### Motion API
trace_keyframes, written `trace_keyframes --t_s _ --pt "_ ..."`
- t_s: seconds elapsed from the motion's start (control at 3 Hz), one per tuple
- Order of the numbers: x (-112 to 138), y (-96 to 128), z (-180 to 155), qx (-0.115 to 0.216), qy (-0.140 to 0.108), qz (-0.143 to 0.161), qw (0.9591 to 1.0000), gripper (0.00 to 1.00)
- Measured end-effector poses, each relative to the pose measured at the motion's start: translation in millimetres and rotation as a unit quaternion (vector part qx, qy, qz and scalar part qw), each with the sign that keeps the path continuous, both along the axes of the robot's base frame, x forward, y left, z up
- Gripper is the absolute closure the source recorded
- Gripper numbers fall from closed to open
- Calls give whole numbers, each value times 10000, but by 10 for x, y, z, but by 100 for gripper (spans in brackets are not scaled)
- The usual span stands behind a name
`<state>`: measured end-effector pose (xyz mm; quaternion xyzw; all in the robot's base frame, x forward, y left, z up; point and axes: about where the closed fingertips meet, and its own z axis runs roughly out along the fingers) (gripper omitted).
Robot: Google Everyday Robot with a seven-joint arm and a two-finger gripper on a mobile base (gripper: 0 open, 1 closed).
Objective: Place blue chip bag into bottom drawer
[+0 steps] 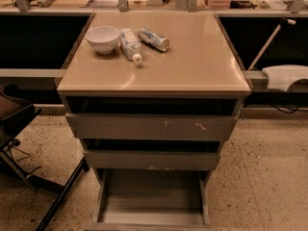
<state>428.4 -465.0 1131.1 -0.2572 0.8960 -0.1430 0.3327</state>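
The bottom drawer (152, 211) is pulled out at the foot of the grey cabinet, a shallow grey tray with a bare smooth floor. The blue chip bag does not show anywhere in the camera view. The gripper is not in view either. On the tan cabinet top (192, 57) stand a white bowl (102, 38), a white tube (130, 44) lying on its side, and a silver can (153, 38) lying on its side.
Two upper drawers (151, 127) with scuffed grey fronts sit partly pulled out above the bottom one. A dark chair or stand (19, 129) with black legs is at the left. A white object (286, 76) rests on a rail at the right. Speckled floor surrounds the cabinet.
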Motion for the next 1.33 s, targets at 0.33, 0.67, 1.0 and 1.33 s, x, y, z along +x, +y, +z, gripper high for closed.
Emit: trace_keyframes --t_s 0.33,0.67,1.0,1.33 --pt "-732 215 -407 705 608 18 9957 100" --pt "-1392 303 -1016 1266 1422 -112 9816 100" --pt "-1462 305 -1337 1426 1714 -177 9747 100" --pt "-1451 303 -1337 1422 1699 -178 9750 100"
